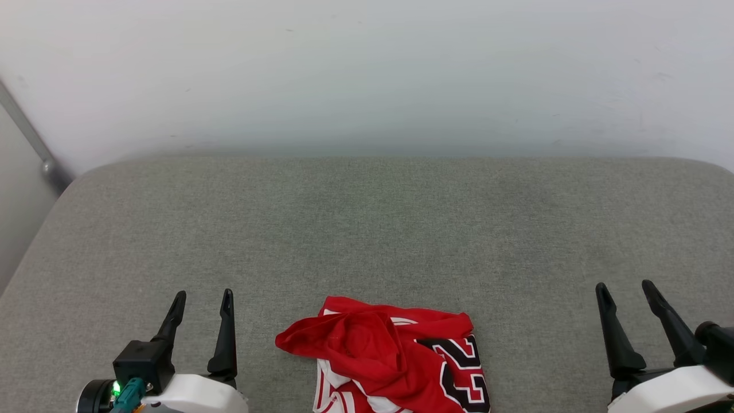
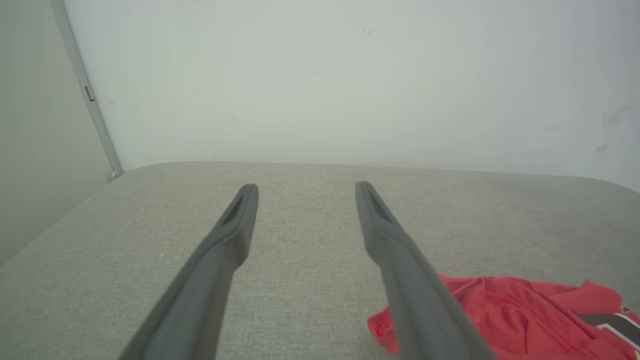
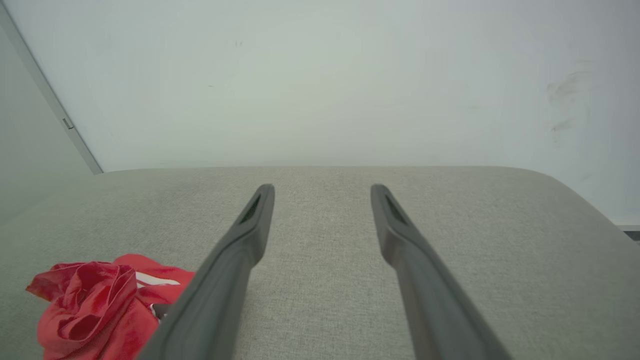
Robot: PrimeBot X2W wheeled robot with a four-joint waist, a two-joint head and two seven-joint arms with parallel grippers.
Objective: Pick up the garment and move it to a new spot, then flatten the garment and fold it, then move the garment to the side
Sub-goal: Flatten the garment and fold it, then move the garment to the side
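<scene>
The garment (image 1: 390, 358) is a crumpled red piece with white trim and a black-and-white number print, lying bunched at the near middle of the grey surface, its lower part cut off by the frame edge. My left gripper (image 1: 203, 300) stands open to its left, a gap apart, fingers pointing away. My right gripper (image 1: 624, 291) is open well off to the garment's right. The left wrist view has the garment (image 2: 515, 312) at lower right beside the open left gripper (image 2: 306, 192). In the right wrist view the garment (image 3: 95, 305) lies lower left of the open right gripper (image 3: 322, 192).
A grey fabric-covered surface (image 1: 367, 229) with rounded far corners spans the view, backed by a plain white wall (image 1: 367, 74). A grey metal strip (image 1: 28, 137) runs down the wall at the far left corner.
</scene>
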